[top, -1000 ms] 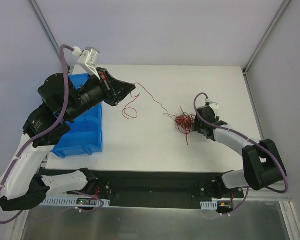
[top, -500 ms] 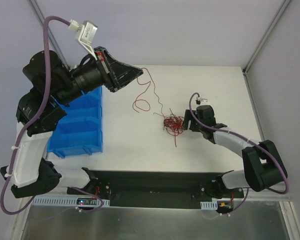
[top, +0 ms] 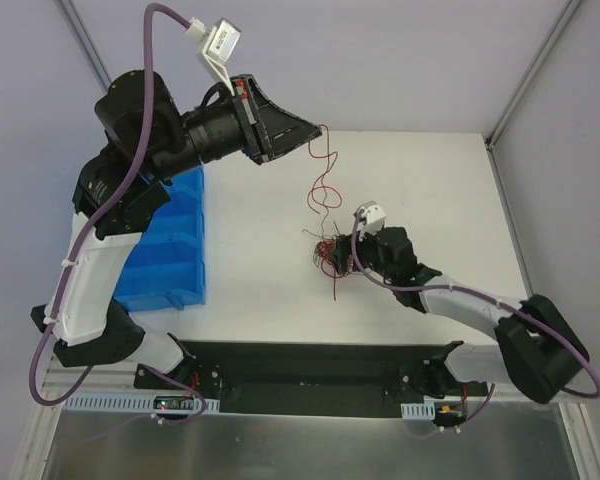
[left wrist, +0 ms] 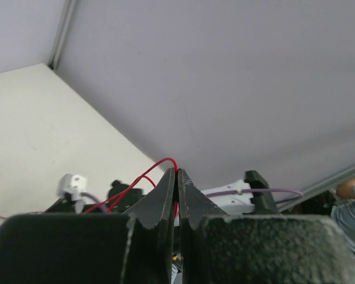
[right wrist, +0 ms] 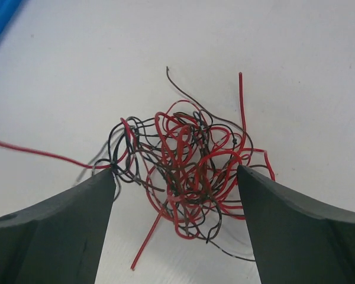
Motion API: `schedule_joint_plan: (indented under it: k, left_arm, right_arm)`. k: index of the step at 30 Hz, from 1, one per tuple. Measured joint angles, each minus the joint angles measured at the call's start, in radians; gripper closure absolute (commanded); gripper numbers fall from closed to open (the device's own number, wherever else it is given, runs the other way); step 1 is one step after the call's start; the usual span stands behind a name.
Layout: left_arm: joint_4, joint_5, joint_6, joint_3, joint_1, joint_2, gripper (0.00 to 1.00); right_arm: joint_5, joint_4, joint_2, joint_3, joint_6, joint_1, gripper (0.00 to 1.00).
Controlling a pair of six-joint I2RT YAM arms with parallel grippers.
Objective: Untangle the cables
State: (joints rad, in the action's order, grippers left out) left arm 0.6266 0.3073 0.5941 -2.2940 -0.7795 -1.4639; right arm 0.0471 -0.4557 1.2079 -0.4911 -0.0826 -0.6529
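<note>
Since a second ago the left tool (top: 315,128) has swung up and to the right, hoisting its red strand (top: 323,185) with it. The tangle has been dragged leftward, and the right tool (top: 348,258) has followed it and spread wide.

At the far left sits a blue bin (top: 170,250) of hard, glossy plastic, split into open compartments, on the left edge of the matte white worktop (top: 450,190). Above and to its right, the left tool is raised high. In the wrist view its two dark, grainy wedge-shaped fingers (left wrist: 164,195) are pressed together at the tips, and the hair-thin red strand (left wrist: 143,177) is pinched between them (it arches out just above the tips). From there the strand falls in loose, wavy curls to the cables (top: 330,255), which rest on the worktop near its middle.

The cables (right wrist: 189,157) form a springy, roughly round knot of glossy red and black wire, all loops and kinks. A few stray ends poke out at the top and bottom, and one red line runs off to the left.

The right tool (right wrist: 174,177) hangs low over the knot with its jaws far apart. One blunt black finger (right wrist: 77,219) stands on either side of the knot, and neither is closed on it.
</note>
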Motion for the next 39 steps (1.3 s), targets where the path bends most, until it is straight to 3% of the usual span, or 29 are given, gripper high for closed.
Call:
schedule_joint_plan:
  k: [5, 10, 14, 21, 29, 39]
  left_arm:
    - [-0.043, 0.073, 0.040, -0.039, 0.000, 0.003, 1.00]
    - [-0.048, 0.081, 0.045, -0.035, 0.000, 0.047, 1.00]
    - [-0.045, 0.011, 0.016, 0.029, 0.000, 0.148, 1.00]
    - [-0.046, -0.189, -0.073, 0.039, 0.000, 0.314, 1.00]
    - [-0.068, -0.364, -0.125, 0.207, 0.000, 0.450, 1.00]
    - [0.037, -0.375, -0.124, 0.462, 0.000, 0.284, 1.00]
  right_arm:
    - [-0.063, 0.000, 0.223, -0.103, 0.039, -0.024, 0.25]
    - [-0.225, 0.091, 0.324, -0.195, 0.106, -0.040, 0.39]
    - [-0.407, 0.182, 0.330, -0.237, 0.151, -0.011, 0.47]
    - [-0.534, 0.340, 0.332, -0.248, 0.250, 0.145, 0.59]
    - [-0.579, 0.426, 0.325, -0.247, 0.307, 0.232, 0.56]
    - [-0.507, 0.426, 0.320, -0.247, 0.299, 0.239, 0.55]
